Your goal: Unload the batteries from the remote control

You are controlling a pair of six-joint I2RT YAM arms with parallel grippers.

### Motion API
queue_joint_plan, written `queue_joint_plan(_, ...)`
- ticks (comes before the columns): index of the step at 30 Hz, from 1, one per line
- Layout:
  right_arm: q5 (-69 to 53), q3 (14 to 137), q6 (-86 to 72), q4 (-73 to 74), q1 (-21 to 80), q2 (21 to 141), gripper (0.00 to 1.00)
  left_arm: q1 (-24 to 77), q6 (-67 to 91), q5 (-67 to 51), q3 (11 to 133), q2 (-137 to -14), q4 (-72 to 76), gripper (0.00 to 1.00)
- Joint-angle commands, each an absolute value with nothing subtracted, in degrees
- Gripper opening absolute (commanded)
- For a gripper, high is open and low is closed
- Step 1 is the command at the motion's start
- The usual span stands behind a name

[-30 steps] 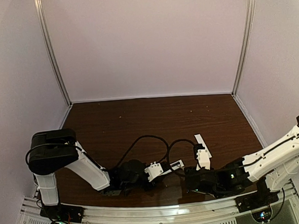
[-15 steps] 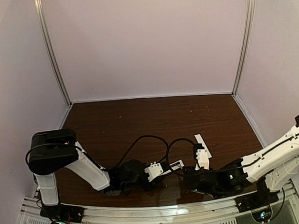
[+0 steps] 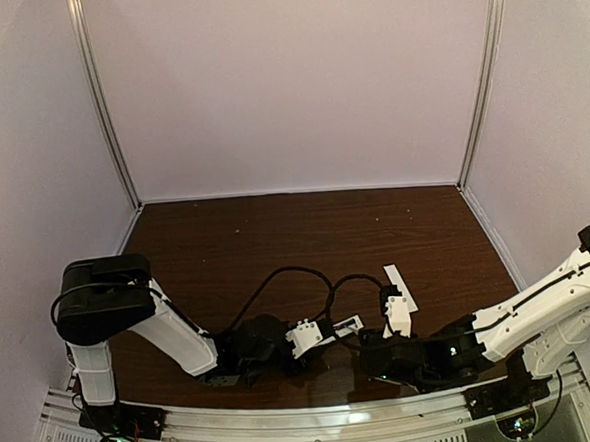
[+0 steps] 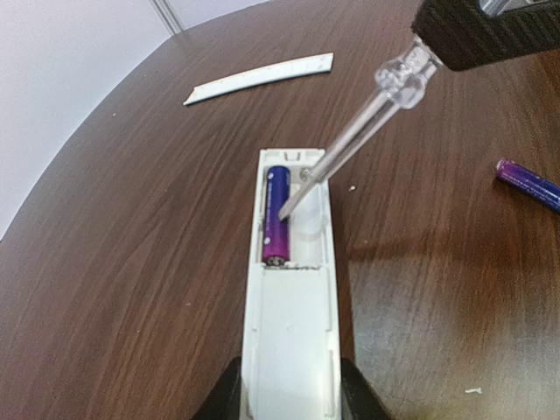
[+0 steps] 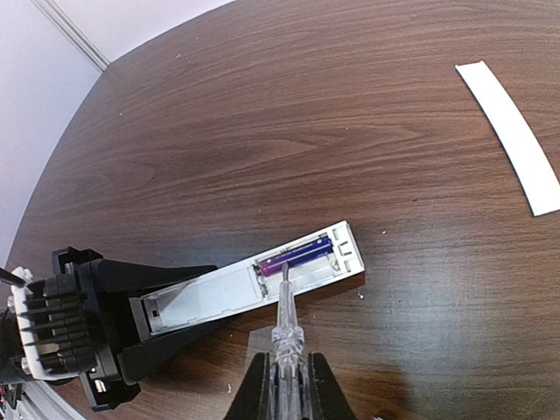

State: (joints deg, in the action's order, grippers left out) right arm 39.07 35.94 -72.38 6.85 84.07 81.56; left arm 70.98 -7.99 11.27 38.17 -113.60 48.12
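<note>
My left gripper [image 4: 289,392] is shut on the near end of the white remote control [image 4: 289,306], which lies on the table with its battery recess facing up. One purple battery [image 4: 276,214] lies in the left slot; the right slot is bare. A second purple battery [image 4: 528,184] lies loose on the table to the right. My right gripper [image 5: 286,385] is shut on a clear-handled screwdriver [image 5: 286,328]. Its tip is in the recess beside the battery [image 5: 302,254], at the battery's purple end. The remote [image 5: 219,293] also shows in the right wrist view. In the top view the grippers [image 3: 317,336] [image 3: 375,344] meet near the front edge.
The flat white cover strip [image 4: 258,79] lies on the brown table beyond the remote, and it shows in the right wrist view [image 5: 516,136] and the top view [image 3: 400,286]. Black cables [image 3: 288,273] loop behind the grippers. Pale walls enclose the table.
My right arm has crept slightly to the left towards the remote. The left arm and the remote have not moved.
</note>
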Motion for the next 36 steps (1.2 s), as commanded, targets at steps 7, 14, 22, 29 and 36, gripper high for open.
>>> queue_joint_plan(7, 39.46, 37.09, -74.56, 12.51, 83.8, 81.89, 0.0, 71.45, -7.56, 10.94, 38.89, -115.14, 47.22, 0.0)
queue_joint_plan(14, 40.53, 35.05, -74.13, 7.52, 83.76, 82.25, 0.0, 71.49, -7.78, 9.55, 38.89, -115.3, 47.22, 0.0)
queue_joint_plan(22, 41.56, 33.31, -73.88, 3.53, 83.46, 82.62, 0.0, 71.81, -7.83, 9.41, 39.02, -115.4, 47.44, 0.0)
queue_joint_plan(29, 42.48, 32.07, -74.59, 1.85, 83.38, 82.14, 0.0, 71.81, -7.91, 9.41, 39.13, -115.64, 47.37, 0.0)
queue_joint_plan(36, 43.24, 30.69, -74.82, -3.08, 83.32, 82.43, 0.0, 71.81, -7.91, 9.01, 39.28, -115.75, 47.42, 0.0)
